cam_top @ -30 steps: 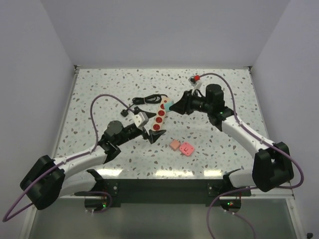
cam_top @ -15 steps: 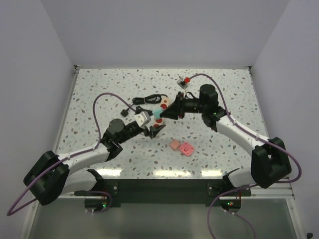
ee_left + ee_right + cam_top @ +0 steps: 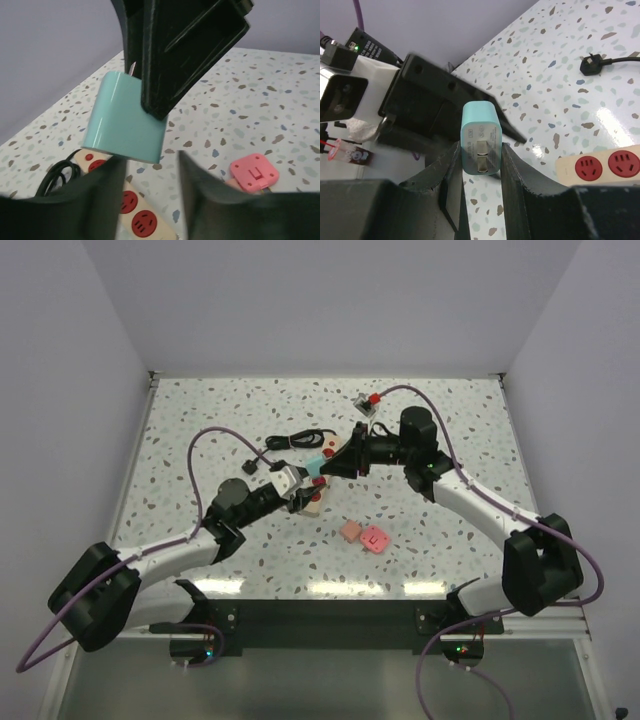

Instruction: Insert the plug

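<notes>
Teal plug [image 3: 480, 137]: clenched between the right gripper's [image 3: 481, 152] fingers, in the air high above the power strip [image 3: 137, 212], prong face turned to the wrist camera.
Left gripper [image 3: 150, 162]: fingers spread, high over the strip, grasping nothing.
Risk: prongs likely meet the sockets askew — the unclamped strip could skid.
Risk, second: both wrists crowd together — a knock might twist the plug.
Right arm: reached forward and inward, wrist nearly level.

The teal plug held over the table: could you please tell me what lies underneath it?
The power strip lies below the teal plug, red sockets facing up. Part of it is hidden behind the jaws of the left gripper.
</notes>
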You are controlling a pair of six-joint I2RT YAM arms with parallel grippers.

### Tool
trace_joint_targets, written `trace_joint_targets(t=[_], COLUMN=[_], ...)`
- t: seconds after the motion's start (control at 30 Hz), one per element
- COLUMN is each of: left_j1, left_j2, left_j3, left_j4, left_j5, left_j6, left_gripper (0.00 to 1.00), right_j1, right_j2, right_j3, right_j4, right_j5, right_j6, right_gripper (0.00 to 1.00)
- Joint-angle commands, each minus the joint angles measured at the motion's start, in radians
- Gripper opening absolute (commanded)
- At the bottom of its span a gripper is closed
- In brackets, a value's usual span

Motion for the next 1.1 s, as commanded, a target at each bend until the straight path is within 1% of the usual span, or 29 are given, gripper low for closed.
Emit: trace_joint_targets(t=[0.0, 0.03, 0.07, 0.1, 0.23, 0.3, 0.37, 0.43, 0.47, 0.5, 0.57, 0.73, 0.8, 0.9, 1.0, 1.03, 1.07], left_j1=[-0.015, -0.015, -0.014, -0.014, -0.008, 0.001, 0.031, 0.069, 0.083, 0.095, 0.12, 0.146, 0.156, 0.166, 0.166, 0.166, 0.167], left_j2=[-0.043, -0.046, -0.044, -0.04, -0.026, -0.017, -0.003, 0.008, 0.011, 0.017, 0.029, 0.052, 0.058, 0.075, 0.109, 0.126, 0.13], left_j3=[0.008, 0.006, 0.009, 0.017, 0.039, 0.052, 0.051, 0.046, 0.039, 0.039, 0.04, 0.055, 0.049, 0.055, 0.06, 0.063, 0.063], left_j4=[0.141, 0.141, 0.142, 0.144, 0.15, 0.162, 0.188, 0.257, 0.286, 0.34, 0.383, 0.443, 0.504, 0.562, 0.651, 0.671, 0.675], left_j5=[0.112, 0.12, 0.141, 0.155, 0.199, 0.219, 0.268, 0.339, 0.36, 0.383, 0.443, 0.495, 0.512, 0.54, 0.583, 0.592, 0.598], left_j6=[-0.035, -0.054, -0.07, -0.121, -0.213, -0.274, -0.343, -0.397, -0.455, -0.483, -0.543, -0.598, -0.646, -0.693, -0.752, -0.773, -0.773], left_gripper=[0.64, 0.69, 0.73, 0.78, 0.8, 0.79, 0.79, 0.78, 0.78, 0.77, 0.76, 0.75, 0.74, 0.71, 0.66, 0.62, 0.6], right_j1=[0.012, 0.012, 0.014, 0.014, 0.012, 0.014, 0.014, 0.014, 0.012, 0.014, 0.014, 0.014, 0.014, 0.015, 0.018, 0.018, 0.018], right_j2=[0.015, 0.01, 0.007, 0.0, -0.017, -0.029, -0.039, -0.051, -0.056, -0.059, -0.074, -0.105, -0.115, -0.123, -0.129, -0.132, -0.138], right_j3=[0.019, 0.018, 0.013, 0.012, -0.002, -0.01, -0.02, -0.028, -0.033, -0.037, -0.05, -0.071, -0.08, -0.092, -0.099, -0.099, -0.099], right_j4=[-0.034, -0.039, -0.039, -0.04, -0.045, -0.022, -0.016, -0.014, -0.01, 0.004, 0.015, 0.053, 0.068, 0.11, 0.127, 0.127, 0.127], right_j5=[0.018, 0.021, 0.021, 0.023, 0.017, -0.006, -0.019, -0.041, -0.051, -0.072, -0.088, -0.144, -0.155, -0.173, -0.183, -0.183, -0.177], right_j6=[-0.052, -0.068, -0.076, -0.082, -0.116, -0.119, -0.128, -0.145, -0.148, -0.153, -0.156, -0.168, -0.165, -0.142, -0.13, -0.13, -0.128], right_gripper=[0.0, 0.0, 0.0, 0.0, 0.0, 0.0, 0.0, 0.0, 0.0, 0.0, 0.0, 0.0, 0.0, 0.0, 0.0, 0.0, 0.0])
